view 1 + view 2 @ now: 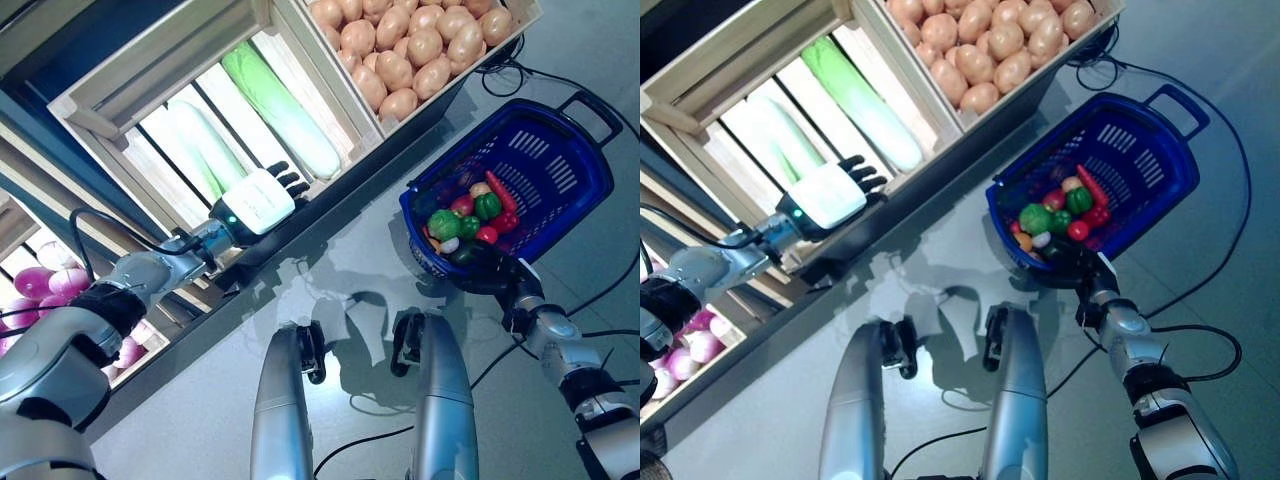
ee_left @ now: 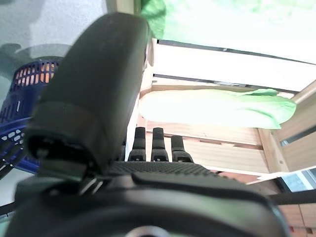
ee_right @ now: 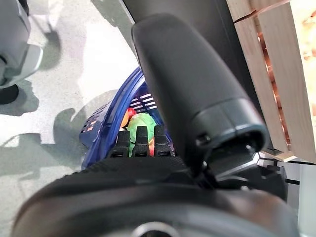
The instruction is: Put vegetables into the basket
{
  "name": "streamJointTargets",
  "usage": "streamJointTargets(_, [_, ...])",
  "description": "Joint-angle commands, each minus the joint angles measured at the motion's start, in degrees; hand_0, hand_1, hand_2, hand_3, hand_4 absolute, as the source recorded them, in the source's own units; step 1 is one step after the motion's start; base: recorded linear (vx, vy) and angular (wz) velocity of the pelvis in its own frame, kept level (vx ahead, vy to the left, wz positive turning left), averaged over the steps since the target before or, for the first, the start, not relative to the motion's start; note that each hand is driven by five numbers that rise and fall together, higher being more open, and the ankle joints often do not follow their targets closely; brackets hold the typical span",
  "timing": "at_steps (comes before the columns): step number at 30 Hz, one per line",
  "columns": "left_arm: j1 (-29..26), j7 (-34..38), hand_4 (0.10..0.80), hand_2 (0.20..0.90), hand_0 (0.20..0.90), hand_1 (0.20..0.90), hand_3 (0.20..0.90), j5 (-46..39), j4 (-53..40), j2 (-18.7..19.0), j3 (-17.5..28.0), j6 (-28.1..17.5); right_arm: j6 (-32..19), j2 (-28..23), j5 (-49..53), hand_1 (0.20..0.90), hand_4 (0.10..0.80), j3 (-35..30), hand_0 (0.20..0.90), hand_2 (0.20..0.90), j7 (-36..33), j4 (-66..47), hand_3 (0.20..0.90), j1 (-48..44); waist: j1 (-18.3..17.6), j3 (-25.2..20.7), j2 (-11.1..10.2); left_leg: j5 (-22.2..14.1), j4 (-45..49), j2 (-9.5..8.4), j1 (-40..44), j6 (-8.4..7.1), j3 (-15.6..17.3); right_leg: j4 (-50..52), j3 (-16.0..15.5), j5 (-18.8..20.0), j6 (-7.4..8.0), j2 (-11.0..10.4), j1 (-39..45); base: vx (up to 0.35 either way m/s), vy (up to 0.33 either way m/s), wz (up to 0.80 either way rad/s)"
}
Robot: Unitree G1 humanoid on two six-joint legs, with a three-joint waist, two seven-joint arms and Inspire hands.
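Two long pale-green cabbages [image 1: 285,110] lie in a slatted wooden crate [image 1: 110,95] on the shelf. My left hand [image 1: 262,200] hovers at that crate's front edge, open, its straight fingers [image 2: 153,143] pointing at the nearer cabbage [image 2: 212,106] without touching it. A blue plastic basket [image 1: 560,160] stands on the floor on my right. It holds several small vegetables [image 1: 470,215], green, red and yellow. My right hand [image 1: 490,268] is open at the basket's near rim, with its fingers [image 3: 138,140] over the edge.
A crate of potatoes [image 1: 410,45] stands to the right of the cabbage crate. Purple onions [image 1: 40,285] fill a lower crate at the far left. The shelf's dark front edge [image 1: 330,200] runs between my left hand and the basket.
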Motion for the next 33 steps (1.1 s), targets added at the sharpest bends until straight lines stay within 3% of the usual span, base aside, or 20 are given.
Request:
streamJointTargets(1, [-1.97, -4.13, 0.8, 0.9, 0.9, 0.9, 0.9, -2.07, 9.75, 3.66, 3.93, 11.49, -2.86, -4.25, 3.44, 0.9, 0.8, -4.29, 0.9, 0.9, 3.4, 0.71, 0.9, -1.66, -0.79, -2.98, 1.6, -7.67, 1.56, 0.75, 0.7, 2.69, 1.97, 0.3, 2.79, -2.71, -2.28, 0.41, 1.51, -0.03, 0.017, 0.04])
streamJointTargets(10, [0.64, -7.47, 0.8, 0.9, 0.9, 0.9, 0.9, -7.02, 14.51, 4.3, 7.04, 18.0, -2.53, -3.95, 2.6, 0.9, 0.8, -4.5, 0.9, 0.9, 2.56, -0.45, 0.9, -1.07, -0.5, -3.05, 1.38, -7.94, 3.78, 1.16, -3.22, 2.53, 1.65, 2.02, 2.44, -2.71, -2.14, 0.32, -2.06, -0.008, 0.017, 0.04])
streamJointTargets(18, [1.56, -6.96, 0.8, 0.9, 0.9, 0.9, 0.9, -8.76, 17.29, 5.16, 9.06, 19.08, -3.58, -4.53, 2.39, 0.9, 0.8, -5.0, 0.9, 0.9, 2.66, -1.19, 0.9, 0.21, -0.39, -3.08, 1.22, -8.25, 5.5, 1.3, -6.04, 2.43, 1.37, 3.54, 2.38, -3.01, -2.27, 0.01, -4.78, 0.02, 0.033, -0.02])
streamJointTargets(33, [-3.74, -7.0, 0.8, 0.9, 0.9, 0.9, 0.9, -20.1, 19.68, 7.72, 9.47, 25.9, -5.73, -7.24, 1.68, 0.9, 0.8, -5.82, 0.9, 0.9, 0.84, -4.06, 0.9, 1.75, -0.03, -1.84, -0.14, -8.32, 11.38, 2.01, -17.26, 2.58, -0.71, 7.52, 1.51, -2.42, -1.95, -1.26, -14.92, 0.013, 0.019, 0.02])
